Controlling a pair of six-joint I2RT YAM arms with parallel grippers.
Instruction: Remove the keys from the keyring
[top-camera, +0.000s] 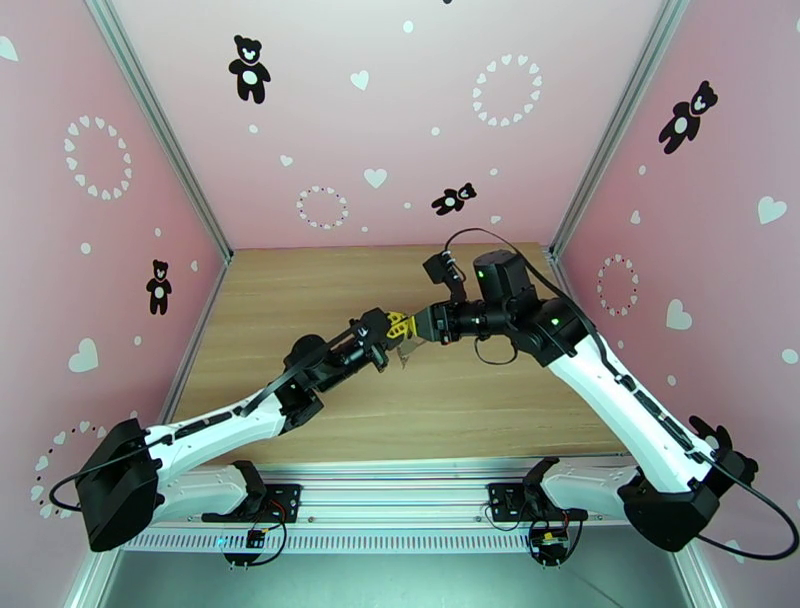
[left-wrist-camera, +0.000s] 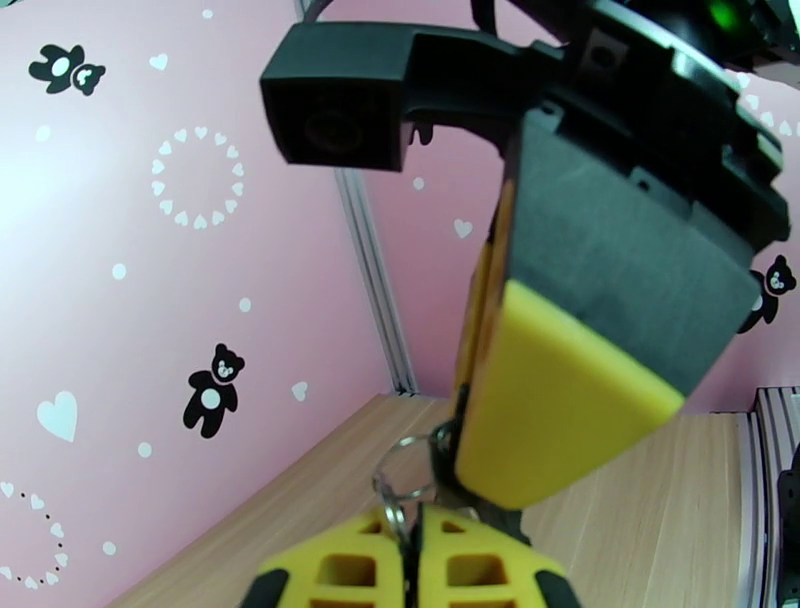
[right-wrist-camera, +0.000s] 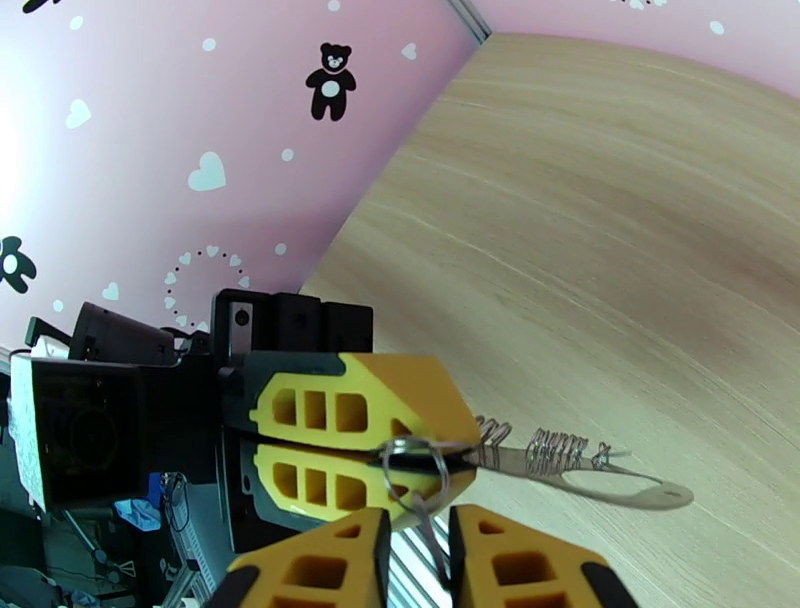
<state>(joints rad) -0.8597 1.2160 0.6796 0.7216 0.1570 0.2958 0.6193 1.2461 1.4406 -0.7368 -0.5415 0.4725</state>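
Above the wooden table (top-camera: 300, 300) we count two grippers: the left gripper (left-wrist-camera: 412, 522) clamps one keyring (right-wrist-camera: 552, 452) (by its ring), and the right gripper (right-wrist-camera: 418, 528) stands slightly parted.

- A light wood-grain table (top-camera: 300, 290) stretches out ahead of me.
- Pink walls (top-camera: 400, 130) stand on three sides of it, dotted with white hearts and black bear decals (top-camera: 249, 68).
- Silver corner posts (top-camera: 160, 125) join the walls.
- A metal rail (top-camera: 400, 495) runs along the table's near edge.
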